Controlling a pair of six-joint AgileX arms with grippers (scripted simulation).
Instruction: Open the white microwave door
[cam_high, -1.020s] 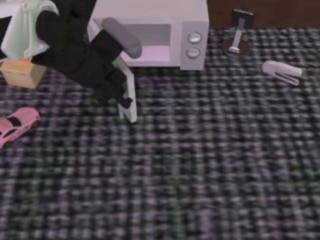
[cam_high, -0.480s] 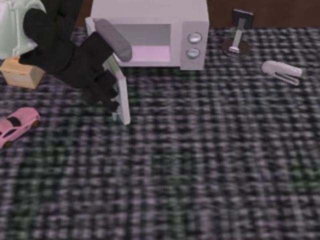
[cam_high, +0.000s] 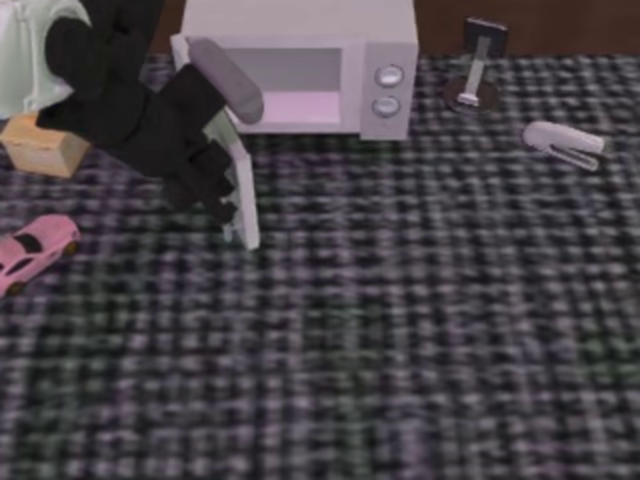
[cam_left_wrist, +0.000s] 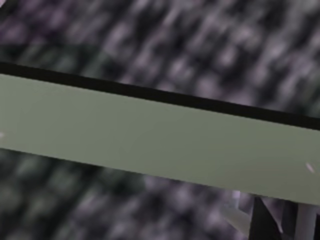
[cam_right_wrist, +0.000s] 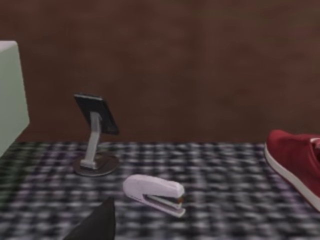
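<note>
One white microwave (cam_high: 300, 65), door (cam_high: 243, 190) swung open, pale interior.

Much is hidden behind the left arm or cut by the frame edges.

From above, the left arm covers the left gripper (cam_high: 228, 200) at the swung-out microwave door (cam_high: 243, 190), so whether its fingers hold the door cannot be told; the arm also hides the door's hinge side and part of the tan box (cam_high: 45, 147). The white microwave (cam_high: 300, 40) is cut off at the top edge, the pink toy car (cam_high: 35, 248) at the left edge. The left wrist view is filled by a blurred pale band (cam_left_wrist: 160, 135), with a sliver of fingers (cam_left_wrist: 305, 222) at the corner. In the right wrist view a red shoe (cam_right_wrist: 295, 160) runs off the edge, and the right gripper shows only as a dark tip (cam_right_wrist: 97, 225).
</note>
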